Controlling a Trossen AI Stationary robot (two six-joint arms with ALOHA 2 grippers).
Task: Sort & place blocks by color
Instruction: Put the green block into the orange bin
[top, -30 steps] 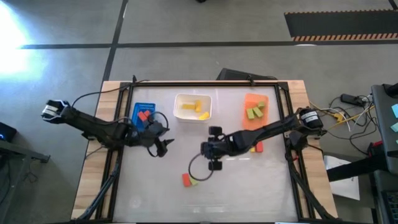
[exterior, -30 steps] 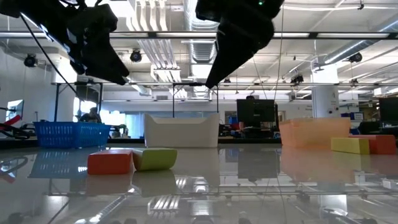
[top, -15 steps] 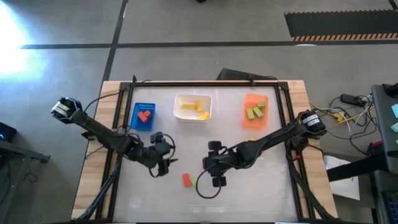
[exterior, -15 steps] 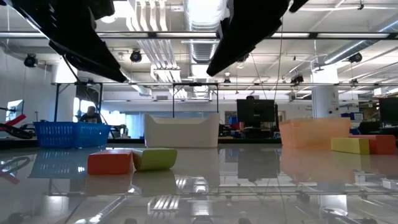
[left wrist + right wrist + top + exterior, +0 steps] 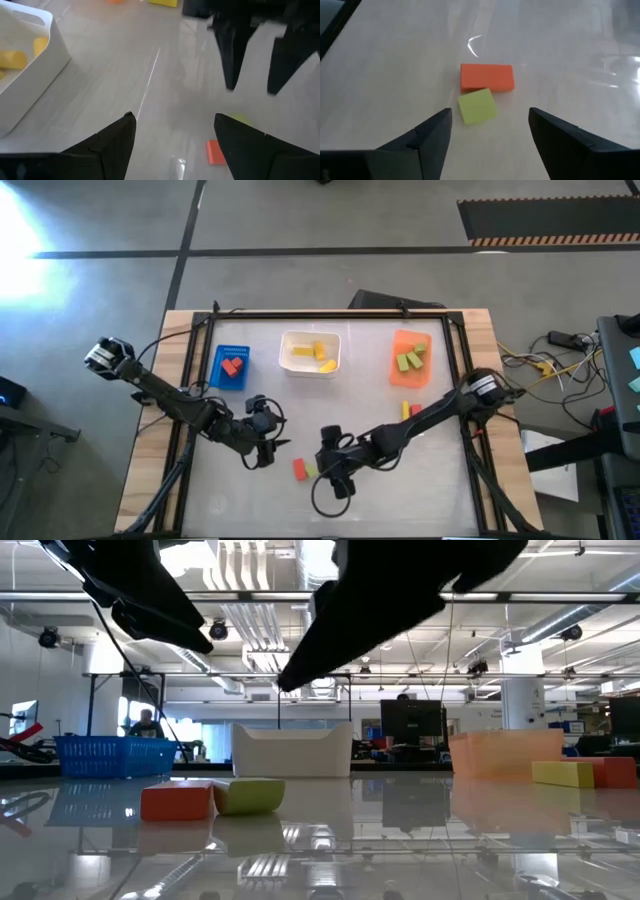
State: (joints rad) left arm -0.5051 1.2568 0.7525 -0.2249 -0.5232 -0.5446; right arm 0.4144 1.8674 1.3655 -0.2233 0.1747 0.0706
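Since a second ago our right gripper point(image 5: 490, 132) swung toward the table's near edge, jaws now wide | left gripper point(image 5: 175, 135) empty, parted | red block point(image 5: 487, 77) touches green block point(image 5: 476, 106), mid-table near front | we should straddle green only, descend squarely.

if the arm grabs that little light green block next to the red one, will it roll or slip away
The small light green solid block looks flat-faced and boxy, so it probably won't roll. The glossy white tabletop mirrors the lights, so a nudge would likely slide it. It seems to touch the red rectangular block, so the open right end effector may jostle both.
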